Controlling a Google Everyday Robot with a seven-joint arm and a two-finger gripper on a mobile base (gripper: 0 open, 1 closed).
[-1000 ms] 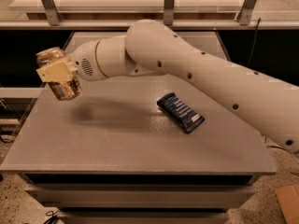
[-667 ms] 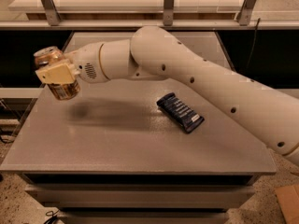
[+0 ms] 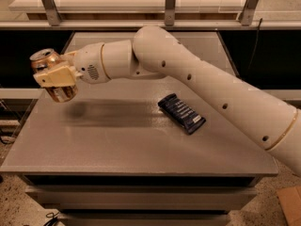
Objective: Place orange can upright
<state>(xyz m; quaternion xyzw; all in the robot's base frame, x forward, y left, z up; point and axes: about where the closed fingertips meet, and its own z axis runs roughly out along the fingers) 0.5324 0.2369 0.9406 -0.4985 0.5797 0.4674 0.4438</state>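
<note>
1. Camera view: the gripper (image 3: 52,77) hangs over the tabletop (image 3: 141,149) near its edge, frame left. Its fingers pinch the orange can (image 3: 62,93) across the middle.
2. The can is clear of the surface, top rim up and leaning slightly, with its shadow below and a little to the right. Judgement: it is held near upright so it can go straight down onto its base.
3. A dark blue wrapper (image 3: 182,113) lies flat mid-tabletop, well apart from the can. It is unlikely to obstruct the set-down.
4. Hidden: the near finger covers the can's midsection, and the far finger is behind the can, unseen. The arm (image 3: 202,81) is cut off at the right edge, and the base is out of frame.
</note>
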